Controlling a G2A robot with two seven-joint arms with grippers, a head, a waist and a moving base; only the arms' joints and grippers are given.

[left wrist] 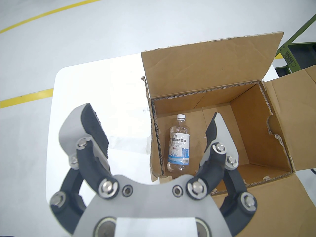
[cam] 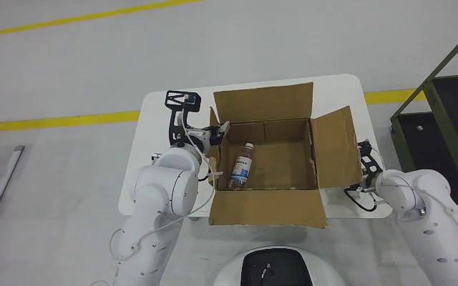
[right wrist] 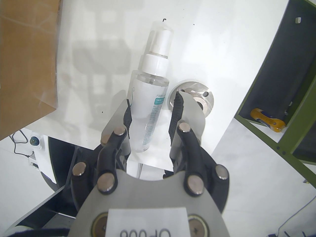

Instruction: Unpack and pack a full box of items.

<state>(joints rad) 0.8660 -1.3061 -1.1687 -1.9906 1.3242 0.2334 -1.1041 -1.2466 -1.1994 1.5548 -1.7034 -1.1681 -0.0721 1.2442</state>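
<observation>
While the table (cam: pixel 157 114) carries everything, the open box (cam: pixel 286 96) sits at its middle with all four flaps folded out. It is nearly bare inside.

Left gripper (left wrist: pixel 153 113) hangs over the box wall on the left arm's side, its fingers (left wrist: pixel 95 127) spread wide and holding nothing. Right gripper (right wrist: pixel 153 98) is low at the table's edge, outside the box and beyond its side flap. Its fingers (right wrist: pixel 175 114) are parted around a spray (right wrist: pixel 147 117) that lies flat on the table. One pad is against the spray and the other is a little off it, so this is no firm pinch.

One bottle (left wrist: pixel 179 144) lies on its side on the box floor, close to the left gripper. A metal disc (right wrist: pixel 197 94) lies just beside the spray.

Judging by this, the work is at a turn between emptying and filling, and I cannot tell which. If filling, the right fingers need to close squarely on the spray's body, lift clear of the flap, and carry it over the rim. If emptying, the left gripper must tilt down and move across to the bottle.
</observation>
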